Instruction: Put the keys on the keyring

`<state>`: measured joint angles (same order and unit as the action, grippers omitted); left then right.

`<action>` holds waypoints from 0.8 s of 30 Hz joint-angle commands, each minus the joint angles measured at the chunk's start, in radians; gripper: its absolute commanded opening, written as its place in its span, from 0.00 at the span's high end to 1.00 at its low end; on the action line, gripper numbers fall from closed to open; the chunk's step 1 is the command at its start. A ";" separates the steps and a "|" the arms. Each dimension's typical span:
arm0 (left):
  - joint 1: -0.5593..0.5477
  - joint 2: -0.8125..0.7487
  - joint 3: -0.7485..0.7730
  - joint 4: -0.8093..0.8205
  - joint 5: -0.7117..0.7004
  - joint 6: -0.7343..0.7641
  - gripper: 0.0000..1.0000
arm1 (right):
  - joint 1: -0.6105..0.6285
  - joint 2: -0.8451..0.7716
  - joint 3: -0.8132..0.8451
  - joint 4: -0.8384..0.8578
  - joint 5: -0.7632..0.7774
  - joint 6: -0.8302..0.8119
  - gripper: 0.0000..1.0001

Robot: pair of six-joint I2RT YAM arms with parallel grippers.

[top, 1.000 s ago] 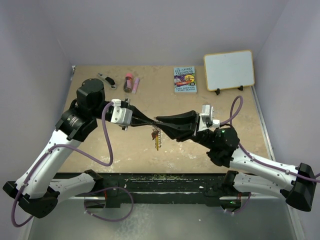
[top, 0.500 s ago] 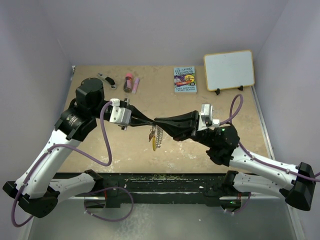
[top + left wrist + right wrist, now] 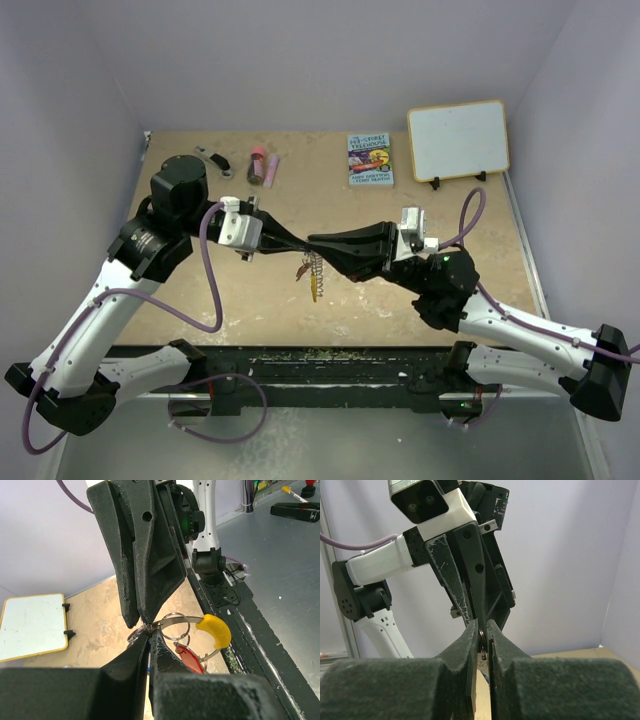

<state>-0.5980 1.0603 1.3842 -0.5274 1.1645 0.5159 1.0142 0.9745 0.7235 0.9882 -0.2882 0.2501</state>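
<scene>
**Threading step, held in mid-air over the table.** Left gripper: fingers together, pinching the keyring wire. The keyring hangs between the two meeting tips, clear of the table. It shows thin silvery loops and a yellow segment, with the red key dangling below. The blue key cannot be made out. Right gripper: fingers nearly closed, nipping the same wire. The next move probably calls for one side to hold steady while the other works a key along the coil.

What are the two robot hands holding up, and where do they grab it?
The keyring, by its thin silvery wire: the left gripper and right gripper both pinch it, tip to tip. A red key dangles below.
</scene>
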 commanded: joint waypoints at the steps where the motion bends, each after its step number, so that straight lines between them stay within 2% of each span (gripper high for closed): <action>1: -0.006 -0.004 0.056 0.023 0.043 0.001 0.97 | 0.001 -0.009 0.040 -0.002 -0.008 -0.007 0.88; 6: -0.006 -0.001 0.058 0.024 0.037 -0.007 0.97 | 0.000 -0.006 0.049 -0.028 -0.021 -0.007 1.00; 17: -0.006 0.001 0.061 0.073 -0.028 -0.039 0.97 | 0.001 -0.019 0.028 -0.001 0.005 -0.007 1.00; 21: -0.005 0.000 0.067 0.100 -0.055 -0.061 0.86 | 0.001 -0.025 -0.004 0.096 0.030 -0.013 1.00; 24: -0.005 0.000 0.069 0.108 -0.072 -0.065 0.84 | 0.001 -0.024 -0.007 0.134 0.038 -0.025 1.00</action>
<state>-0.5983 1.0657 1.4014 -0.5041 1.1198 0.4709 1.0142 0.9722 0.7204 1.0073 -0.2783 0.2485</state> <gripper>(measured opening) 0.152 0.005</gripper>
